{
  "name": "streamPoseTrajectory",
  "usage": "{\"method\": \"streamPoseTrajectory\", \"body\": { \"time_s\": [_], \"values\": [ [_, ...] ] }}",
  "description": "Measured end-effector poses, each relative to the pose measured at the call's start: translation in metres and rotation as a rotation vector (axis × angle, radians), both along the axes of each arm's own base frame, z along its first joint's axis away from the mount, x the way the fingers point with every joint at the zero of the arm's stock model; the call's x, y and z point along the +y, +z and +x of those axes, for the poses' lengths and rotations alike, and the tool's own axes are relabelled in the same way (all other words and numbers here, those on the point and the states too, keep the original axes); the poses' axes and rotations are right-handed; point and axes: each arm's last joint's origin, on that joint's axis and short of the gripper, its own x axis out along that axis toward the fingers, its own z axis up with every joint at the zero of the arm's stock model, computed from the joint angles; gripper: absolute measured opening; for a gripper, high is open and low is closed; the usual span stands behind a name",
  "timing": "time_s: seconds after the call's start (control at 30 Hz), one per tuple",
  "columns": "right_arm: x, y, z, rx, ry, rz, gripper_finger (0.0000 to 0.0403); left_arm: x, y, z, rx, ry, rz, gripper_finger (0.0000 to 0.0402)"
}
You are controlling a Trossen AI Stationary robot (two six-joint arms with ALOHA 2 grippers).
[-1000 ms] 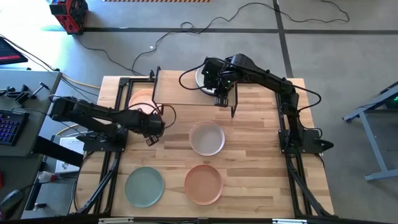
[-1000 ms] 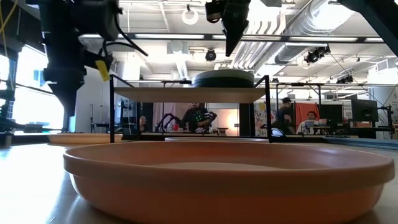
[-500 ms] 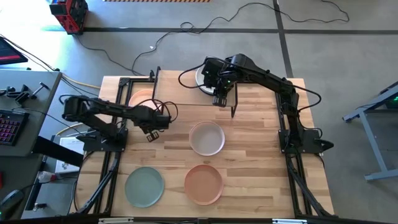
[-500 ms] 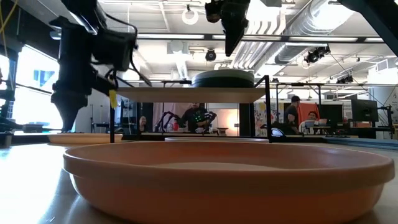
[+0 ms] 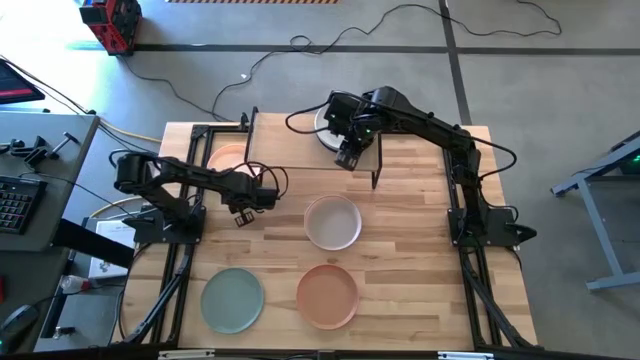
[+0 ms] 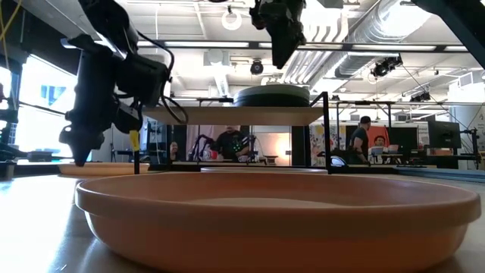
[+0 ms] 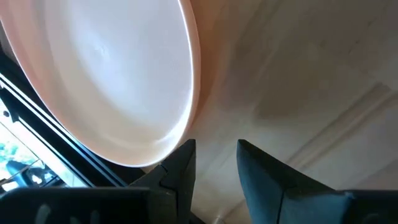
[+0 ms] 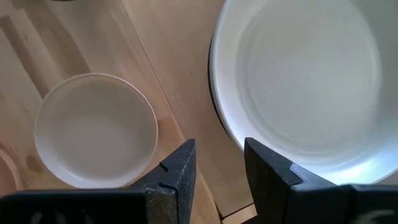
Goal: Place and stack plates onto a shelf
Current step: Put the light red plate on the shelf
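From above, the shelf (image 5: 290,150) partly hides a peach plate (image 5: 228,158) and holds a stack (image 5: 328,126) beneath the right gripper (image 5: 348,160). Low down, a terracotta plate (image 6: 273,220) blocks the desk. Wrist views show both jaws released; left gripper (image 7: 214,155) beside the peach plate.

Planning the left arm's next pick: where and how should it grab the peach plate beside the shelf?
Take the peach plate by its rim, on the edge nearest the left end effector. It lies flat mostly beside the shelf, so a top-down approach looks open. Come down on the open side, one finger inside the rim and one outside it.
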Motion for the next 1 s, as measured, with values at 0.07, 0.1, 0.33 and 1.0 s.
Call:
{"method": "streamPoseTrajectory", "body": {
  "time_s": [0.07, 0.1, 0.33, 1.0],
  "values": [
    [0.001, 0.0, 0.0, -0.005, -0.018, 0.006, 0.0114, 0.001, -0.001, 0.0, 0.006, 0.003, -0.001, 0.0106],
    [0.001, 0.0, 0.001, -0.007, -0.024, 0.008, 0.0114, 0.001, -0.002, 0.0, 0.011, 0.006, -0.002, 0.0106],
    [0.006, 0.001, 0.004, -0.029, -0.021, 0.007, 0.0114, 0.006, -0.002, 0.0, 0.005, 0.028, -0.001, 0.0106],
    [0.016, 0.001, 0.008, -0.04, -0.001, 0.008, 0.0114, 0.019, -0.002, 0.012, -0.064, -0.063, 0.043, 0.0106]
  ]
}}
